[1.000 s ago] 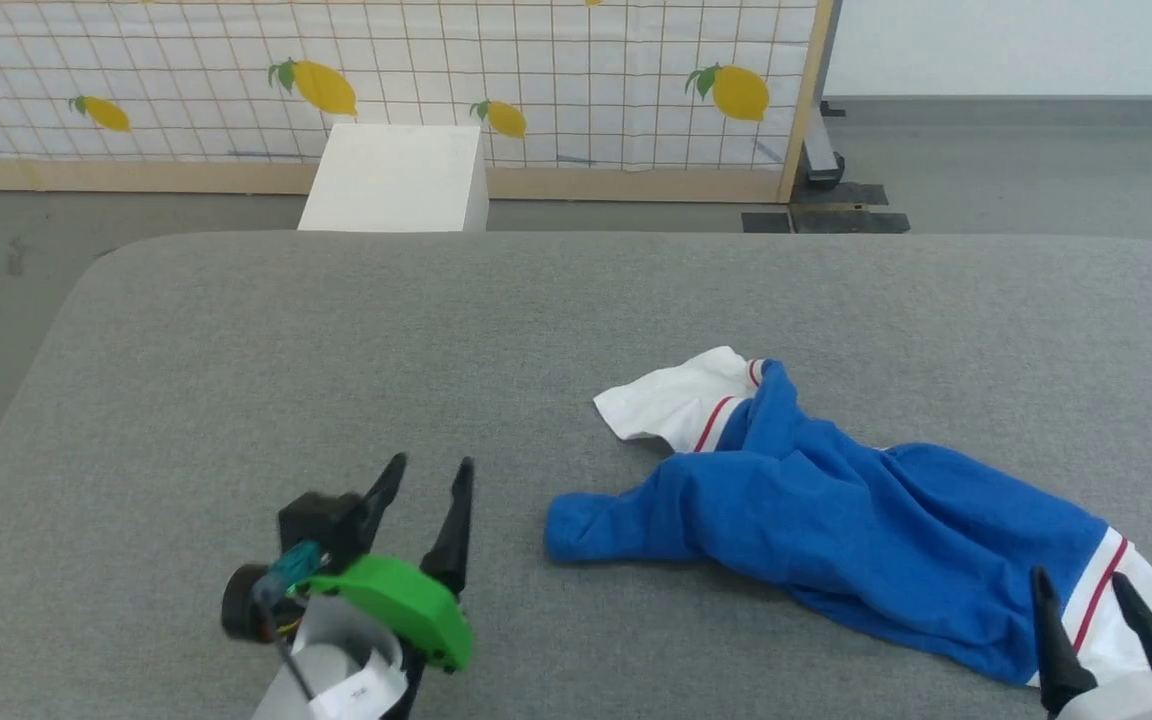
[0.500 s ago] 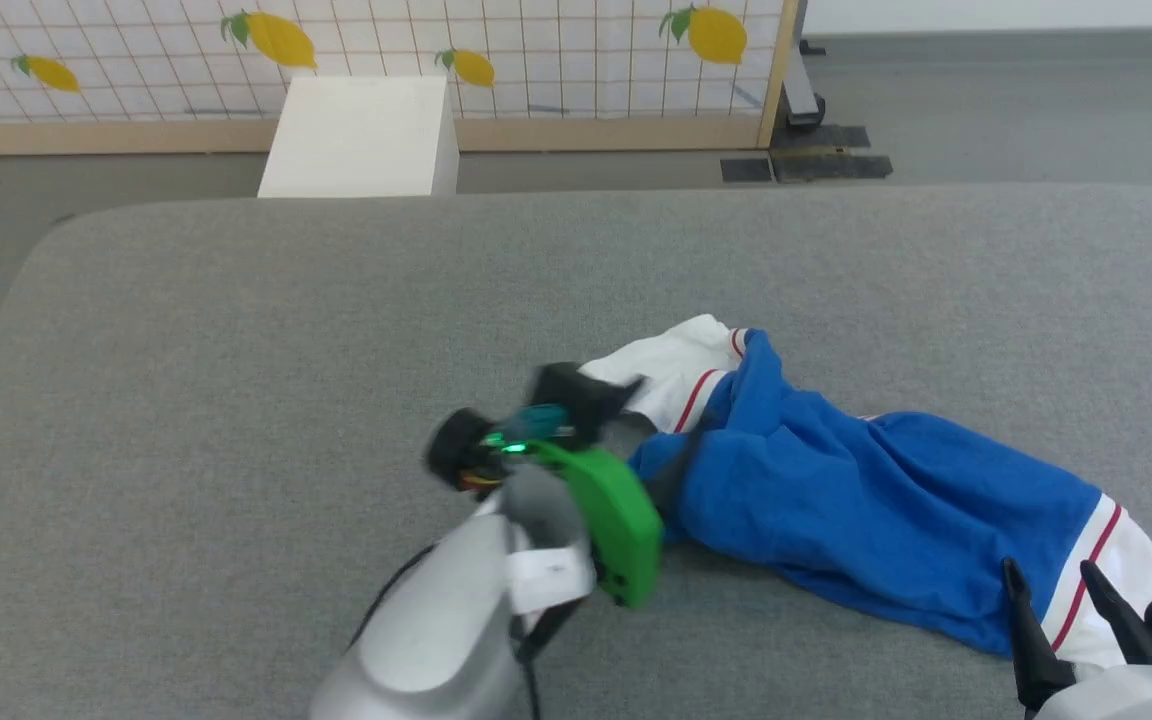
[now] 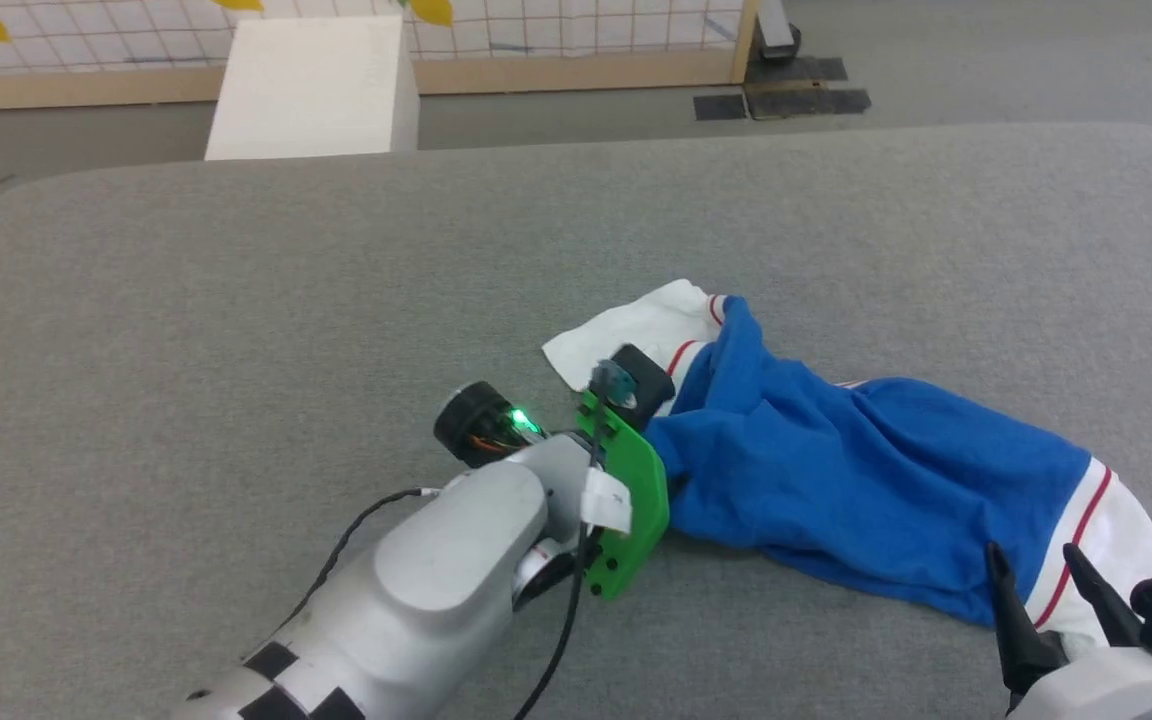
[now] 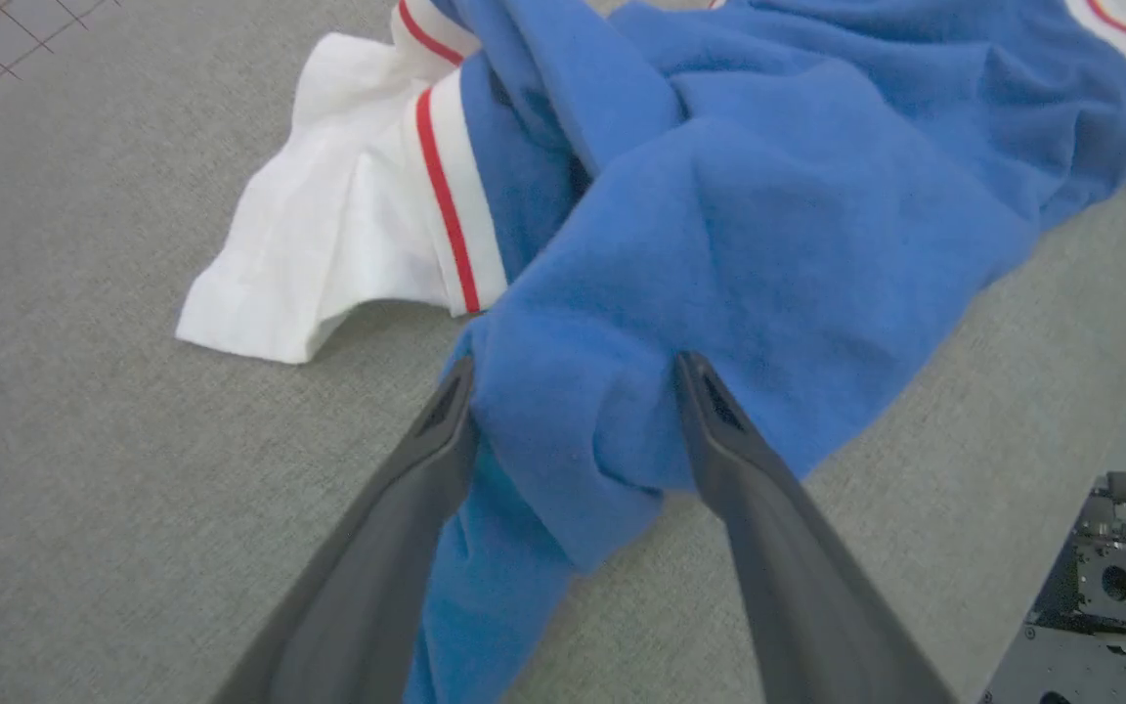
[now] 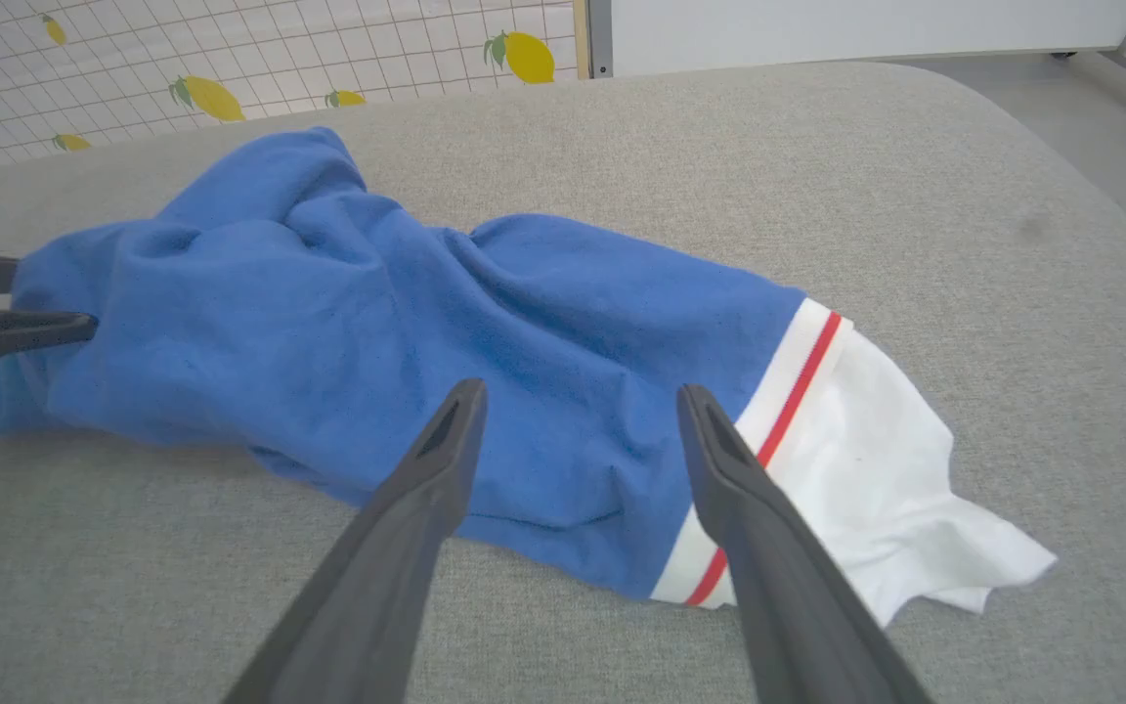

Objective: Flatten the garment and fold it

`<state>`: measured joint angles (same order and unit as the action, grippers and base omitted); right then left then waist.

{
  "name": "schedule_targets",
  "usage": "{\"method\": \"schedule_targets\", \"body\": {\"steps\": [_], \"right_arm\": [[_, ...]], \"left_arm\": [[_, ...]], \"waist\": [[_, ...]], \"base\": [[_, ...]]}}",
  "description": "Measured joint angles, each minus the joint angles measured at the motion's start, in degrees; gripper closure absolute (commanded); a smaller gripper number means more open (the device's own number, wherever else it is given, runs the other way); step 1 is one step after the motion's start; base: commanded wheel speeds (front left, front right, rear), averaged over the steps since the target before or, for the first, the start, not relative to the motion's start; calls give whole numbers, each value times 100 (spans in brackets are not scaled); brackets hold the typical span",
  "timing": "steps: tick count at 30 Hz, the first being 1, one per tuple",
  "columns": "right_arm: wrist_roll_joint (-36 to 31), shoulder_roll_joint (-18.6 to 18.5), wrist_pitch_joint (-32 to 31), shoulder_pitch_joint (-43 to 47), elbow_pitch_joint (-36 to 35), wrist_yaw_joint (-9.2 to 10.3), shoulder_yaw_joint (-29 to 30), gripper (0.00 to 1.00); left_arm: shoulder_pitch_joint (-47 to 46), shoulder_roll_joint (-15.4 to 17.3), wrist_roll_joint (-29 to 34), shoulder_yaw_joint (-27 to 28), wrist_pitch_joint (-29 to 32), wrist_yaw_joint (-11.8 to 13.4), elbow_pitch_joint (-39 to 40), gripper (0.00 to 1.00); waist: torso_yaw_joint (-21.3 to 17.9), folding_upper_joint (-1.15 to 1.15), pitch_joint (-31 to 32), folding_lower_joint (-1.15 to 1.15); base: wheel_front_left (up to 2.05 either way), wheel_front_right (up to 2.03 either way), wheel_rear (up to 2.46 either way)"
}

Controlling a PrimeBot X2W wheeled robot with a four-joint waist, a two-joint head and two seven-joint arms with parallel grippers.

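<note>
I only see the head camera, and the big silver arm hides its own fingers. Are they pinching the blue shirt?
Observer: Not pinching. In the left wrist view the left gripper is open, with a bunched blue fold of the shirt between its two fingers.
Operator: Is there shirt under that arm too?
Observer: Yes, a blue tip runs back between the fingers toward the wrist.
Operator: And the other hand, what's it aimed at?
Observer: In the right wrist view the right gripper is open, pointing at blue cloth just beside the red stripe. I cannot tell whether it touches.
</note>
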<state>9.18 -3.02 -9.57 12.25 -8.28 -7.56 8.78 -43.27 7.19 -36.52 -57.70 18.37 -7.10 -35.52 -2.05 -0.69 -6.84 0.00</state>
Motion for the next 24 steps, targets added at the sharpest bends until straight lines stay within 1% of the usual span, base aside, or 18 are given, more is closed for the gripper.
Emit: {"method": "schedule_targets", "body": {"steps": [3, 5, 6, 12, 15, 16, 19, 22, 24], "right_arm": [[11, 1, 1, -49, 73, 0, -41, 0], [44, 1, 1, -58, 122, 0, -53, 0], [59, 1, 9, -58, 145, 0, -54, 0], [109, 1, 70, -52, 261, 0, 68, 0], [142, 1, 70, -29, 291, 0, 125, 0], [145, 2, 70, -8, 294, 0, 138, 0], [158, 2, 68, 71, 303, 0, 188, 0], [176, 1, 52, 124, 303, 0, 208, 0], [187, 3, 49, 140, 298, 0, 209, 0]], "left_arm": [[-146, 10, -349, -387, 243, 0, -132, 0], [-225, 34, -532, -536, 248, 0, -169, 93], [-276, 54, -576, -587, 171, 0, -190, 100], [-560, 203, -735, -624, -521, 0, -32, 100], [-544, 386, -725, -583, -861, 1, 258, 100], [-512, 482, -725, -553, -947, 48, 426, 100], [-251, 866, -720, -460, -1050, 314, 1009, 100], [250, 1419, -760, -335, -1072, 717, 1659, 100], [684, 1876, -851, -233, -1031, 1061, 2145, 100]], "waist": [[-81, 0, -52, 0], [-127, 0, -73, 0], [-147, 0, -82, 0], [-101, 0, -33, 0], [-13, 0, 64, 0], [31, 0, 102, 0], [164, 0, 205, 0], [311, 0, 296, 0], [408, 0, 354, 0]], "base": [[0, 0, 0], [0, 0, 0], [0, 0, 0], [0, 0, 0], [0, 0, 0], [0, 0, 0], [0, 0, 0], [0, 0, 0], [0, 0, 0]]}}
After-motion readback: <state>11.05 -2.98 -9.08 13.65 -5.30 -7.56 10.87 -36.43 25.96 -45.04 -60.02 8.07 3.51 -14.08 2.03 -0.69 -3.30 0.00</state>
